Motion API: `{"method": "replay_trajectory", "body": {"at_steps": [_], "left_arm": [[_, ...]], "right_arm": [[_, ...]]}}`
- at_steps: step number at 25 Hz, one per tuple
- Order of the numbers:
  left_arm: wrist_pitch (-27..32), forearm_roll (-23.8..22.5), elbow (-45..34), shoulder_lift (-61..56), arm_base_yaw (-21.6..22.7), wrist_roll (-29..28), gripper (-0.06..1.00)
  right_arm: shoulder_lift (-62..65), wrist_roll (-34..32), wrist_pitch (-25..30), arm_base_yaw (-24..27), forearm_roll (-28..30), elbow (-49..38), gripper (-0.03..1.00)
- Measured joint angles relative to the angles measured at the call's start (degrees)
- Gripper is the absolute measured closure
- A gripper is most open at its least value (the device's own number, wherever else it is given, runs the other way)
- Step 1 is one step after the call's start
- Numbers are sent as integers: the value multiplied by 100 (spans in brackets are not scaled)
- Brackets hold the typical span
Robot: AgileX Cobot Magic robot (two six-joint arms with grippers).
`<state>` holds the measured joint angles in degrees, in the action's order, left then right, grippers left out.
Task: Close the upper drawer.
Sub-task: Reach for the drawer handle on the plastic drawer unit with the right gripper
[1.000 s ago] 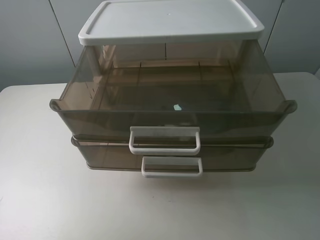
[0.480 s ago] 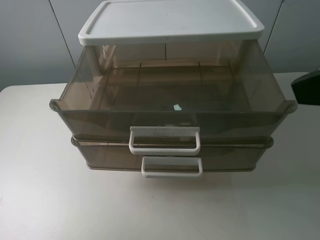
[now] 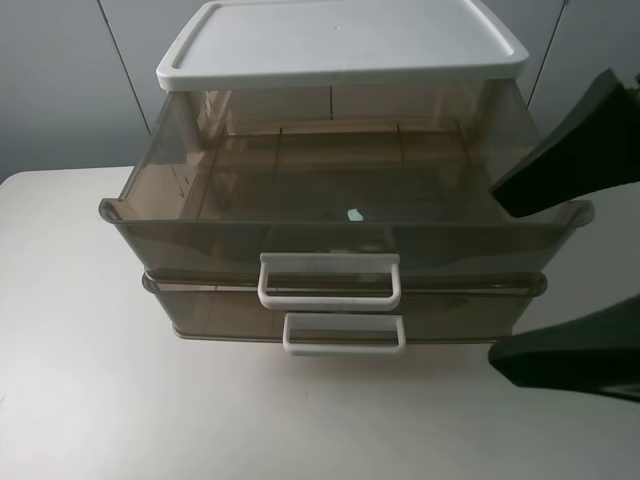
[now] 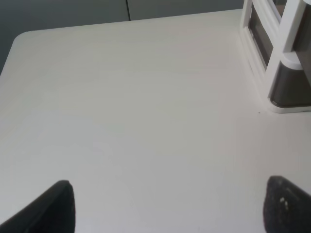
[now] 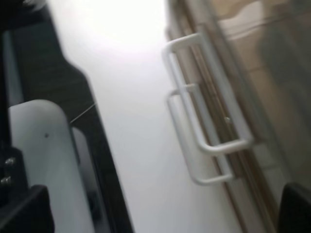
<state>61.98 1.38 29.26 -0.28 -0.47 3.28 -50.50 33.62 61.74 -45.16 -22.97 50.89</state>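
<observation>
Standing well forward of its cabinet, the upper drawer [image 3: 330,235] is open: its smoky-brown front wall overhangs the lower drawer [image 3: 220,312] beneath it, and most of its floor lies uncovered ahead of the white cabinet top [image 3: 340,45]. Nothing seems to be inside except a small pale speck [image 3: 354,214] on the floor (what it is, I cannot tell). The white loop handle [image 3: 329,280] juts from the middle of the front, just above the lower drawer's matching handle [image 3: 344,333]. The right gripper [image 3: 497,278] hovers off the drawer's right front corner, its two dark fingers spread wide, one above the other, with nothing between them. Its blurred wrist view looks along both handles, which suggests it is lining up on the front. Closing needs only a push, so a flat press near the middle of the front wall should serve, and an off-centre shove might skew the drawer on its runners. The left gripper [image 4: 170,206] hangs over the bare table [image 4: 136,97] beside the cabinet's side, equally wide open and empty, probably kept clear since one arm should suffice.
</observation>
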Motion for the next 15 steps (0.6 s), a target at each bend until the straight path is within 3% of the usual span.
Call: {"method": "replay_trajectory", "body": {"at_steps": [8, 15], "left_arm": [[0, 0, 0, 0, 0, 0, 20], [0, 0, 0, 0, 0, 0, 20]], "right_arm": [[-749, 115, -346, -1560, 160, 0, 27], [-1502, 115, -481, -1706, 293, 0, 27]]}}
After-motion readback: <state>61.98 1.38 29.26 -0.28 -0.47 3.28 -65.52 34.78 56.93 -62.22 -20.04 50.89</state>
